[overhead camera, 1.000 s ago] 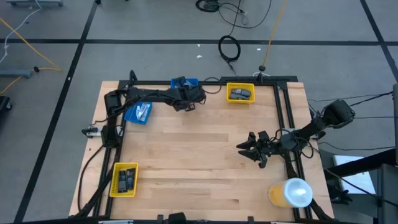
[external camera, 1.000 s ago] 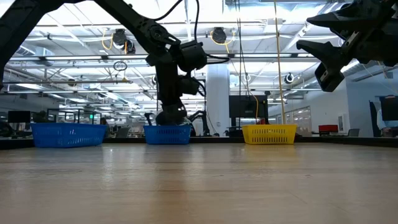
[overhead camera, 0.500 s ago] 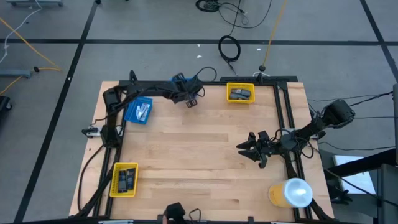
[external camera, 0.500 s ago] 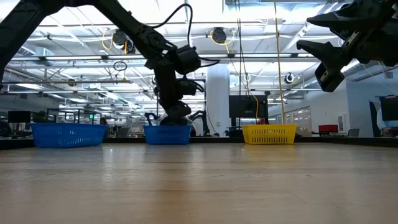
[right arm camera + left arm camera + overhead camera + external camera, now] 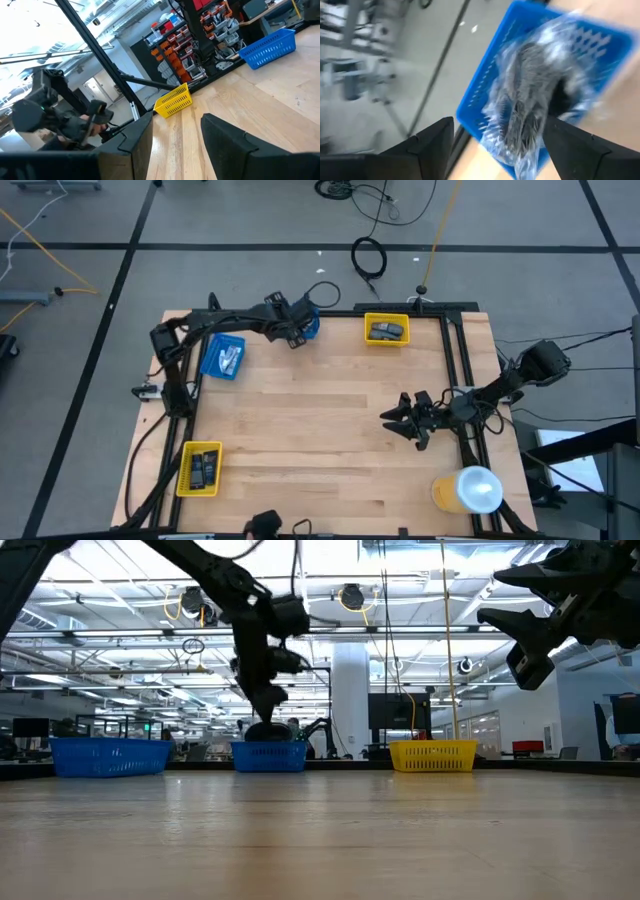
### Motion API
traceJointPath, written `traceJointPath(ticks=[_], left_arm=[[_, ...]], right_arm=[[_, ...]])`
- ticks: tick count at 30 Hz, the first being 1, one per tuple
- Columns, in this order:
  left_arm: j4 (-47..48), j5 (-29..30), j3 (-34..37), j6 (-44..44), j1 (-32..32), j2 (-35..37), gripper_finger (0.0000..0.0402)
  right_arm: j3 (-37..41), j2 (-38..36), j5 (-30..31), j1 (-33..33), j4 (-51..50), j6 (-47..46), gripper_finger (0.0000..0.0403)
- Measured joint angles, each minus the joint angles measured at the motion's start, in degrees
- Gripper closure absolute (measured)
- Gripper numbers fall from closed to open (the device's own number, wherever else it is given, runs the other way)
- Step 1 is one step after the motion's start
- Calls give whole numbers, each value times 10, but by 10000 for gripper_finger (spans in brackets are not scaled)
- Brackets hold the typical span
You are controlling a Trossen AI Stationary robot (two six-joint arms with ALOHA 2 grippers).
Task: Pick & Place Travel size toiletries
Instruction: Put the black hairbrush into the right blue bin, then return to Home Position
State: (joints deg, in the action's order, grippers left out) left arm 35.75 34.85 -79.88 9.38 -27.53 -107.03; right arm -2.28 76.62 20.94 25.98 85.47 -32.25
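Up at the far edge of the desk (image 5: 330,430), the left pincer (image 5: 293,332) hangs over a blue bin (image 5: 308,323) near the middle of that edge. Its fingers (image 5: 427,145) stand wide apart with nothing between them. Seen from the left wrist, a grey toiletry in a crinkled clear wrapper (image 5: 530,95) lies inside that blue bin (image 5: 485,90); its long axis runs roughly lengthwise along the bin, from the rim nearest the camera toward the far rim, though motion blur hides which end is which.

Over on the right side of the desk, the right pincer (image 5: 400,420) waits above the wood, its fingers (image 5: 140,145) parted and empty, pointing toward the desk's centre.

Other toiletries sit in bins around the desk: white-and-blue pieces (image 5: 226,360) in a second blue bin (image 5: 221,359) by the left arm, a dark oblong piece (image 5: 386,331) lying crosswise in a yellow bin (image 5: 386,329) at the far edge, and dark pieces (image 5: 204,466) in another yellow bin (image 5: 199,468) at the near left corner. A large yellow-and-white cylinder (image 5: 468,489) stands at the near right corner.
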Motion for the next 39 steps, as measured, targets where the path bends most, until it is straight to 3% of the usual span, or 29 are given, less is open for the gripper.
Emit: traceJointPath(ticks=[5, 9, 16, 23, 26, 32, 39], left_arm=[[14, -106, 0, -13, 5, 39, 110], [24, -142, 0, -35, 15, 58, 143], [21, -197, 0, -53, 15, 30, 271], [8, -159, 0, -49, -6, -21, 392], [-11, -126, 0, -56, -15, -35, 387], [-33, -122, 0, -55, -18, -46, 378], [3, -120, 0, -93, 44, 16, 398]], right_arm=[[0, 0, 0, 0, -1, 0, 243], [0, 0, 1, 0, -1, 0, 246], [0, 0, 0, 0, -1, -1, 247], [0, 0, 1, 0, 0, -1, 248], [0, 0, 1, 0, 0, 0, 248], [0, 0, 1, 0, -1, 0, 248], [0, 0, 0, 0, -11, 4, 248]])
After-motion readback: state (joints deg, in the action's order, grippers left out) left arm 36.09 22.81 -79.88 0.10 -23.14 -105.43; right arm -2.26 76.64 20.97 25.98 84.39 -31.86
